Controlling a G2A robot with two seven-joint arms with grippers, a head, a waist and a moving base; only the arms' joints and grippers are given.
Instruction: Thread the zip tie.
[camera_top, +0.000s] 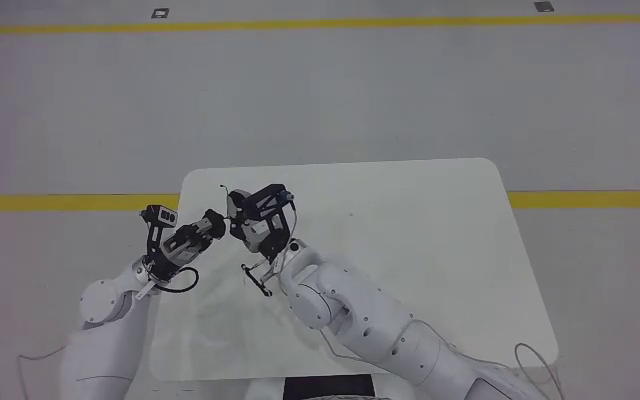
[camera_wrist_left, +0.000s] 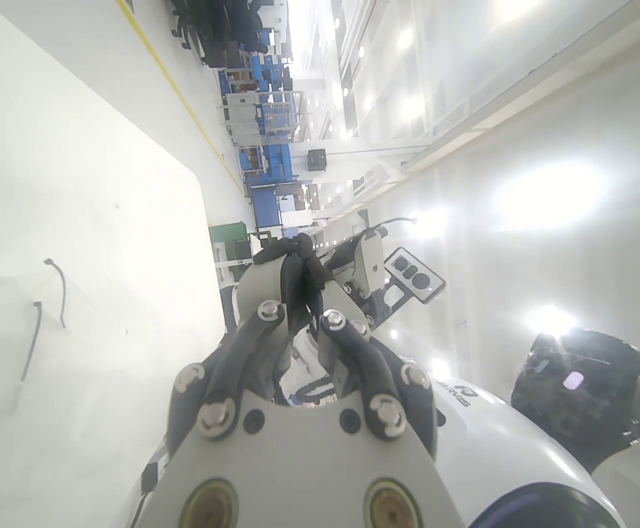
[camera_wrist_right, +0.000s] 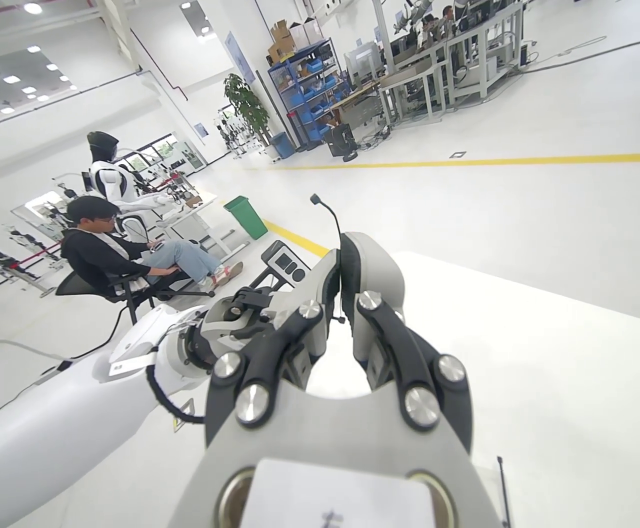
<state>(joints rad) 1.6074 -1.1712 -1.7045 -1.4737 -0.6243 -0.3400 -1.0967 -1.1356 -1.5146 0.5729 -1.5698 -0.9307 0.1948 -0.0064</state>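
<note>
Threading looks undone to me: right pincer (camera_wrist_right: 342, 255) clamps thin black plastic zip tie (camera_wrist_right: 336, 221), head free; left pincer (camera_wrist_left: 299, 247) closed alongside.

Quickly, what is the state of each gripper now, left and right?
Left gripper: shut; whether it pinches anything cannot be told.
Right gripper: shut on the zip tie, whose head sticks out past the fingertips.

You had three zip ties to count: one held zip tie (camera_wrist_right: 335, 220) in the right gripper (camera_wrist_right: 343, 252), and two loose zip ties (camera_wrist_left: 64, 295) lying on the single table (camera_wrist_left: 100, 150). You had two grippers, the left gripper (camera_wrist_left: 300, 247) being the second.
</note>
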